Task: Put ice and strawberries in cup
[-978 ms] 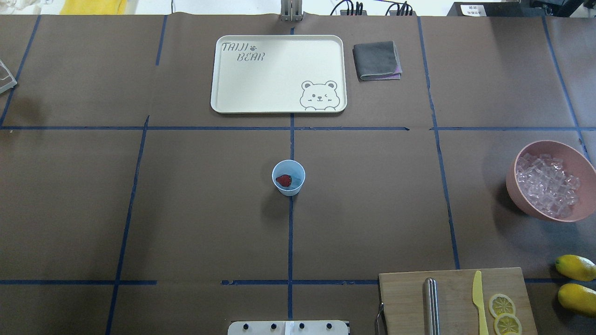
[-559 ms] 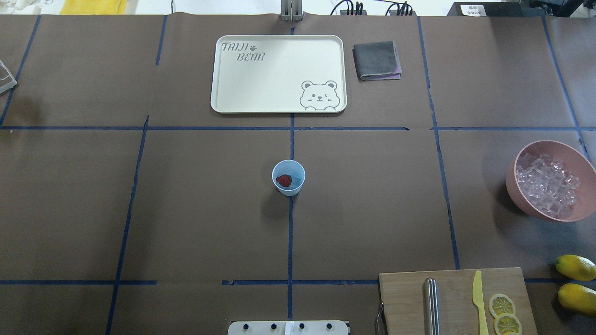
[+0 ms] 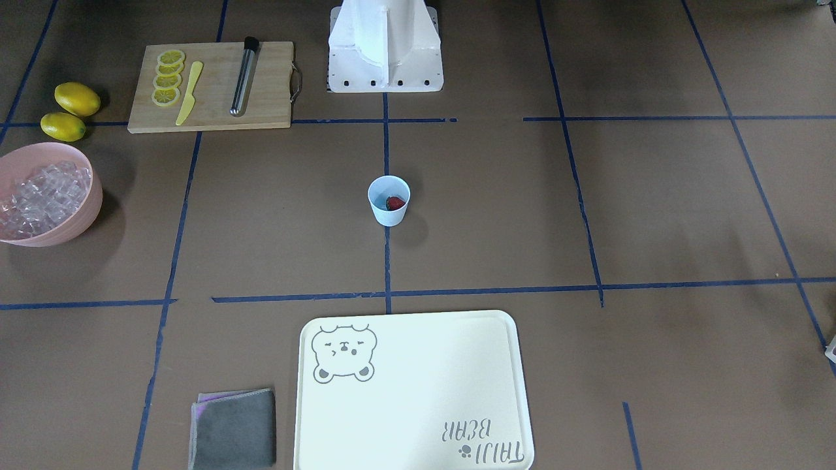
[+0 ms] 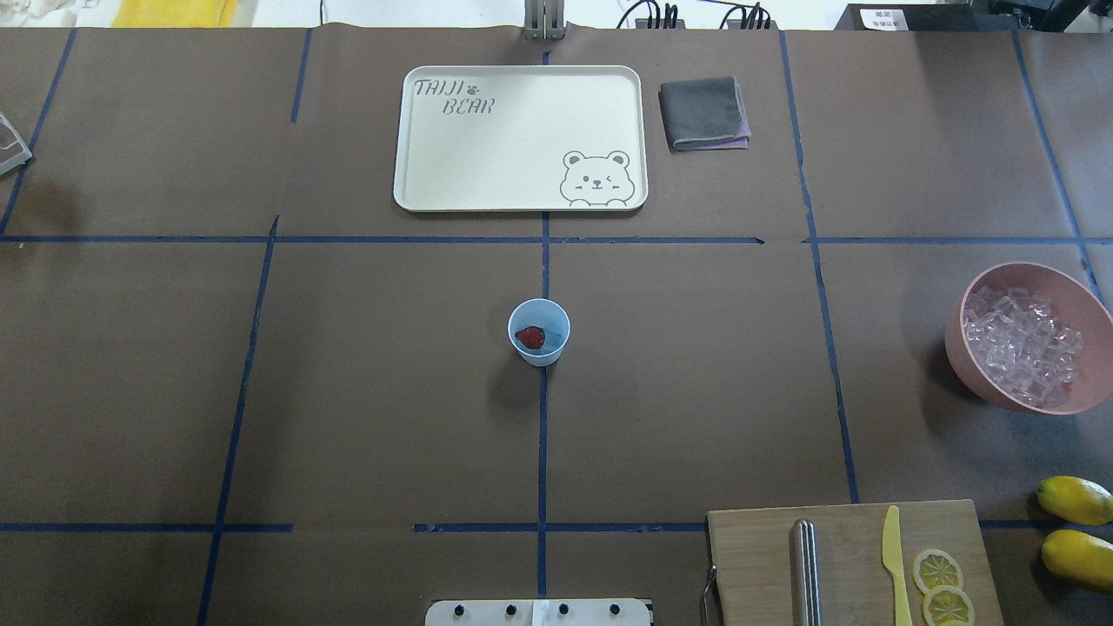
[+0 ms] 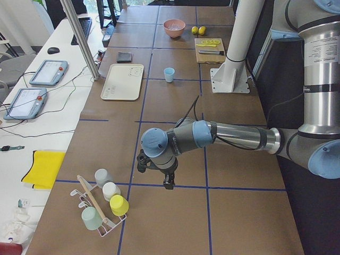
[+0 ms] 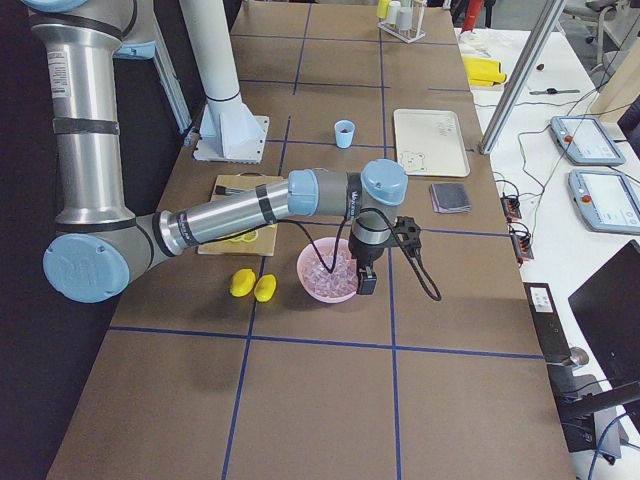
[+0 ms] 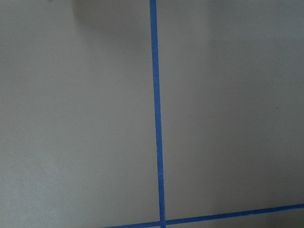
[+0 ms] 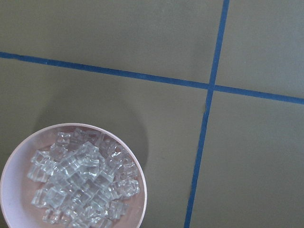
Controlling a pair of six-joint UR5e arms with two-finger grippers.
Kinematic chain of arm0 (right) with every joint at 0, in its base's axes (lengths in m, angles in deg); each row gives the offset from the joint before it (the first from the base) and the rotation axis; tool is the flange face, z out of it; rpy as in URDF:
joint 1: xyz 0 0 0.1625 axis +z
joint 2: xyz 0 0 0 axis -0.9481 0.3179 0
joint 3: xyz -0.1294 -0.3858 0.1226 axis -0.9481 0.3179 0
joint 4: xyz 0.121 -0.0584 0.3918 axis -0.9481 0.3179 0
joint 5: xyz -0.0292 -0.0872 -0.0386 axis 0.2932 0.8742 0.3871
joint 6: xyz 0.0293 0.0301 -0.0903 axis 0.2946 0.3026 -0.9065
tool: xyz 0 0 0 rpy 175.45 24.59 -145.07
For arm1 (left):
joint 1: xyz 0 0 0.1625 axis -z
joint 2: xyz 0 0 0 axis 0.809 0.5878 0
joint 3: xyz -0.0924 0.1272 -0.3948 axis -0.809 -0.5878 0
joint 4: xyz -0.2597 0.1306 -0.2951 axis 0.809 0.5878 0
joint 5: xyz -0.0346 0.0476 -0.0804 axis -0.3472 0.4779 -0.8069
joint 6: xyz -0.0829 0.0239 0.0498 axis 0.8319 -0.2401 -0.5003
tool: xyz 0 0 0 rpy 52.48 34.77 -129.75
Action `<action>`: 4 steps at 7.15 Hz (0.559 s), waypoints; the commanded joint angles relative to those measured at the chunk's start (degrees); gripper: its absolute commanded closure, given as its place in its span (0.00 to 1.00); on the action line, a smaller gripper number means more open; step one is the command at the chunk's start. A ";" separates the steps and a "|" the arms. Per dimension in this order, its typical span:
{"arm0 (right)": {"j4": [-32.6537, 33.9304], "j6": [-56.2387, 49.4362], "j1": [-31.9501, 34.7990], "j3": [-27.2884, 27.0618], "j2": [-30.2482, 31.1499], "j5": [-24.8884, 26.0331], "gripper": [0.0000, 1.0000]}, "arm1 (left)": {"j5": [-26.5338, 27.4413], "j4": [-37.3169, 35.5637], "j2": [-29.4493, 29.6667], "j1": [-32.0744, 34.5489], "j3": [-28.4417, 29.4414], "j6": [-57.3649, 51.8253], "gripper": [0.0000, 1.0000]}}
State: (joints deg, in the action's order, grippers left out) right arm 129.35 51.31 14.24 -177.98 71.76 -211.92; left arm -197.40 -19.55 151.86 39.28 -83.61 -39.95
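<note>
Well, the right gripper (image 6: pixel 365 280) hangs beside the bowl (image 8: pixel 19 156) (its grip I cannot tell); it should drop squarely onto one cube of ice (image 8: pixel 80 183), avoiding the rim.

Mid-table: small pale blue plastic cup (image 4: pixel 539 331), dark red strawberry (image 4: pixel 529 336) in it; cream rectangular tray (image 4: pixel 504 148) beyond it, folded grey cloth (image 4: pixel 704 113) right of tray; pink round bowl (image 4: pixel 981 376) holding clear ice cubes (image 4: pixel 1022 346) far right, wooden cutting board (image 4: pixel 756 556) at robot-side edge
</note>
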 commanded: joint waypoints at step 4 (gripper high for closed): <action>-0.32 -0.44 -0.01 0.96 0.06 0.64 0.00 | 3.01 5.17 1.24 -0.03 0.61 4.01 0.00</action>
State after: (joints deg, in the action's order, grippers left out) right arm 129.14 50.86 14.23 -176.96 71.74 -211.40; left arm -196.63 -17.06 152.82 39.26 -83.23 -38.59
